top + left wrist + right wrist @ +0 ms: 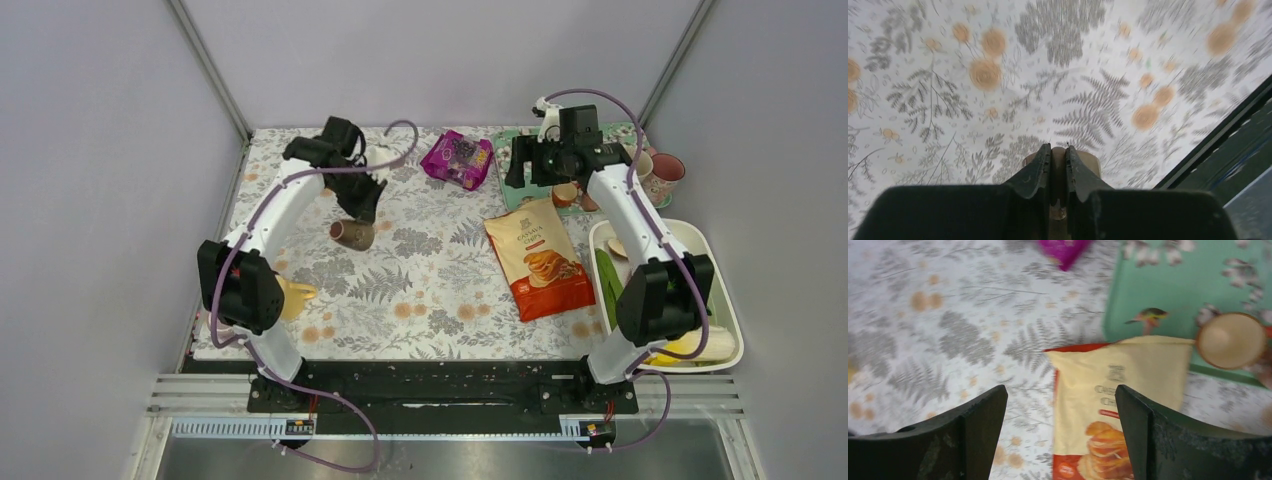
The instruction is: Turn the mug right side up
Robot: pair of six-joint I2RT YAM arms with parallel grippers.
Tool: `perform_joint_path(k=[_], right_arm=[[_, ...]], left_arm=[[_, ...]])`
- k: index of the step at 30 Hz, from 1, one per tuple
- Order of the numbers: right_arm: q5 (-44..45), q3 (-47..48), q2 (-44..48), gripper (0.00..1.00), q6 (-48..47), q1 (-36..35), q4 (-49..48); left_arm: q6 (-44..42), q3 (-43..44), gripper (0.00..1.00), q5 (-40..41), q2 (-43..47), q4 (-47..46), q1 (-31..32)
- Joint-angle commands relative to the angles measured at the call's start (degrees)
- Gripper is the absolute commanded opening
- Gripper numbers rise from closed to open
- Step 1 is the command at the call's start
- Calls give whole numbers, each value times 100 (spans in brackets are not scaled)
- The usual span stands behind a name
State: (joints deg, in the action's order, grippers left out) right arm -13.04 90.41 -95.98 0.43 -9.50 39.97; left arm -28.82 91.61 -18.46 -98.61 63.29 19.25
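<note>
The brown mug (352, 234) hangs tilted over the left half of the flowered table, its opening turned to the left. My left gripper (364, 204) comes down on it from above. In the left wrist view the left gripper (1058, 148) is shut on a thin beige part of the mug (1089, 162); whether that part is rim or handle I cannot tell. My right gripper (1061, 395) stands open over the top of the chips bag (1118, 390), nothing between its fingers. In the top view the right gripper (517, 165) is right of centre, by the green tray (520, 195).
A purple packet (458, 158) lies at the back middle. The orange chips bag (538, 258) lies right of centre. A small wooden cup (1232, 340) stands on the green tray, and a pink mug (666, 172) beyond it. A white basin (700, 235) holds food at the right edge. A yellow object (297, 296) lies near the left arm.
</note>
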Motion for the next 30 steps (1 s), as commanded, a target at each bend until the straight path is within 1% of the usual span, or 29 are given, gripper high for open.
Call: perform_joint_path(k=[1, 4, 5, 6, 10, 12, 14, 16, 18, 23, 25, 27, 30], right_arm=[[-2018, -519, 733, 90, 107, -629, -1263], [-2813, -772, 888, 93, 515, -1134, -2128], [-2977, -831, 894, 97, 791, -1273, -2522], [-3093, -911, 877, 99, 1132, -1414, -2952], [-3359, -1189, 682, 100, 2594, -1748, -5079], [-3429, -1195, 461, 99, 3237, -1833, -5762], [-3449, -1164, 246, 99, 3709, -1913, -6214], [-3550, -1074, 40, 97, 4032, -1974, -6457], [-3658, -928, -180, 93, 4169, -2026, -6367], [-3518, -964, -177, 92, 3853, -2047, -5892], [-3604, -978, -154, 91, 3817, -2047, -5831], [-3778, -962, -197, 85, 3984, -2065, -5919], [-4158, -964, -295, 75, 4425, -2129, -6316]], left_arm=[[1400, 1200, 0, -1702, -175, 8, -415], [1883, 1761, 0, -2027, -121, -364, -422], [2040, 1869, 0, -2175, -75, -528, -422], [2205, 1946, 0, -2289, -11, -760, -416], [2691, 2109, 0, -2548, 211, -1303, -340], [2813, 2270, 0, -2699, 190, -1333, -295], [2991, 2330, 0, -2806, 168, -1389, -261], [3052, 2356, 0, -2863, 174, -1446, -230], [3040, 2405, 0, -2838, 162, -1453, -215], [2931, 2577, 0, -2689, 105, -1455, -211], [2926, 2610, 0, -2658, 78, -1458, -215], [2937, 2666, 0, -2656, 26, -1489, -208], [2985, 2756, 0, -2616, -68, -1570, -170]])
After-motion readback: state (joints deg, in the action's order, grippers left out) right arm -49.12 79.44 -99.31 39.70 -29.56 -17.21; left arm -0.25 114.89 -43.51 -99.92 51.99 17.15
